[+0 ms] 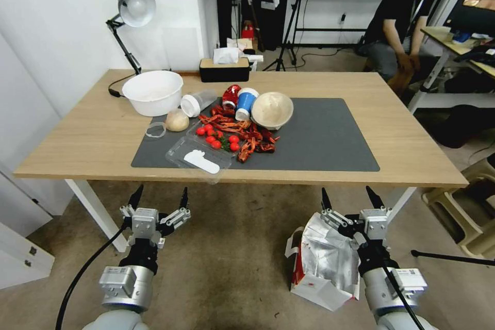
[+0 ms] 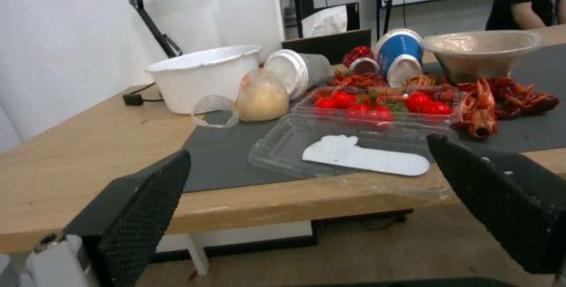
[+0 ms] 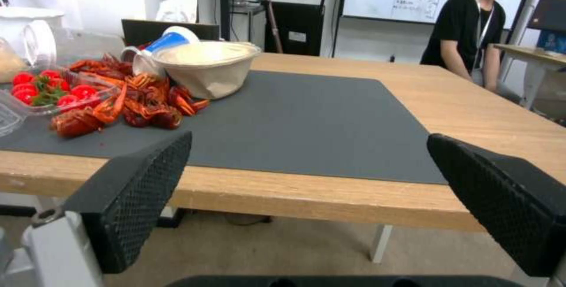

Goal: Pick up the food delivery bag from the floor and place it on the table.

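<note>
The food delivery bag (image 1: 326, 264) lies on the floor (image 1: 227, 252) at the right, in front of the table (image 1: 87, 139). It is white with a red side and its crumpled silver foil lining shows. My right gripper (image 1: 347, 195) is open, above the bag's top edge and in front of the table's front edge; in the right wrist view the right gripper (image 3: 309, 139) holds nothing and faces the grey mat (image 3: 307, 119). My left gripper (image 1: 161, 197) is open too and hangs over the carpet at the left, with the left gripper (image 2: 307, 152) facing the table edge.
The mat's left half holds cups, a paper bowl (image 1: 271, 109), crayfish (image 1: 247, 134) and a clear box of tomatoes (image 1: 206, 144). A tissue box (image 1: 225, 68) and desk lamp (image 1: 133, 7) stand at the back. A white table leg (image 1: 98, 214) stands near my left arm.
</note>
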Robot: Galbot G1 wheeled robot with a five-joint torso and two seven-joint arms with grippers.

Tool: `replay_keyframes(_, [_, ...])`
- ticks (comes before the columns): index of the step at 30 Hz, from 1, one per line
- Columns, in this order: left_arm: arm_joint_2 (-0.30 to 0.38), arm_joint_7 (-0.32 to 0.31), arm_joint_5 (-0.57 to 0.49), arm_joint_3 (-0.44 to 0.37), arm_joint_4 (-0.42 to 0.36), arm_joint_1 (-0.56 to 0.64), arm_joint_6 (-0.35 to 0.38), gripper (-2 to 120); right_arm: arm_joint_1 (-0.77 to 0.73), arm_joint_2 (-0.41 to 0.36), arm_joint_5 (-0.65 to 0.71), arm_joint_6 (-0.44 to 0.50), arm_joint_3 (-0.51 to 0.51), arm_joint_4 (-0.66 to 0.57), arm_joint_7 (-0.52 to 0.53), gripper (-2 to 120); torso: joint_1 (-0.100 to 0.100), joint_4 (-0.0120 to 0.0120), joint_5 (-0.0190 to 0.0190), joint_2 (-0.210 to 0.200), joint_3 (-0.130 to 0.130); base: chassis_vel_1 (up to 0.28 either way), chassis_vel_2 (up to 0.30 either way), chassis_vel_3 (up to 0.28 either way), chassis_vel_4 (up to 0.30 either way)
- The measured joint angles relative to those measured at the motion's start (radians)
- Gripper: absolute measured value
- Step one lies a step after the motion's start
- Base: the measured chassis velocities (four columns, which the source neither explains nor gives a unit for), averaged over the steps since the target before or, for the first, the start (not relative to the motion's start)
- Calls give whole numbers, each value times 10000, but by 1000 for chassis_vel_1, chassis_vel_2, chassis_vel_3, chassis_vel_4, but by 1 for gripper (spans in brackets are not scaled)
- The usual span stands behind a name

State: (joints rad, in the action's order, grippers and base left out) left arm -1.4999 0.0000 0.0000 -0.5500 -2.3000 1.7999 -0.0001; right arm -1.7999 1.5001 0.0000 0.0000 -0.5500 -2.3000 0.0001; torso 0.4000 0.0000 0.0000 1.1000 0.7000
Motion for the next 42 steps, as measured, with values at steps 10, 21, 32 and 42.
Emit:
replay_keyframes(10, [0,0,0,0,0,0,0,100,0,0,0,0,0,0,0,100,0,0,0,0,0,0,0,0,0])
replay_keyframes(21, [318,-852,-1056,300,-398,-192,1070,100,-189,82,443,-1209,-535,-537,-366,100,0,-2,0,0,0,0,0,0,0])
replay_keyframes(32, [1237,-3230,-3993,1146,-1505,-726,4055,100,-470,264,1120,-2887,-1335,-1344,-993,100,0,2,-1,0,0,0,0,0,0])
replay_keyframes(42, [1401,-3643,-4515,1270,-1728,-796,4508,100,-468,268,1098,-2846,-1324,-1345,-1011,100,0,0,0,0,0,0,0,0,0])
